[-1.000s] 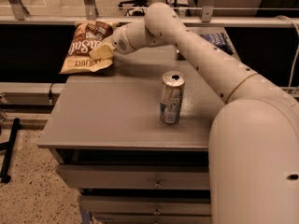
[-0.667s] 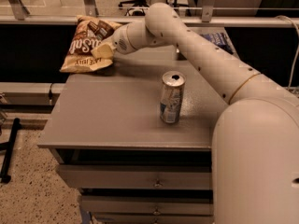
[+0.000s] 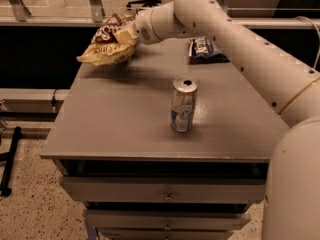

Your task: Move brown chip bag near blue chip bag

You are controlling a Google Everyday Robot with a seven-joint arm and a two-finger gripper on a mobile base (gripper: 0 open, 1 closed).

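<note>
Grey cabinet top point(image 3: 125, 119) with drawers point(image 3: 150, 190) underneath, speckled floor point(image 3: 35, 209) (terrazzo-looking), office chair base point(image 3: 145, 3) way back behind a rail point(image 3: 45, 21).

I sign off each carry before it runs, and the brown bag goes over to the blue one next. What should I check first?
1. Grip: claw shut on the brown chip bag, over the table's rear left corner: ok.
2. Lift: bag hangs above the table, with its shadow beneath: ok.
3. Target in view: blue chip bag lies at the rear right, partly behind the arm: ok.
4. Path along the rear: upright can stands mid-table, nearer the front, off that line: ok.
5. Landing spot: bare table just left of the blue chip bag: ok.
6. Firmness of hold: cannot tell.
</note>
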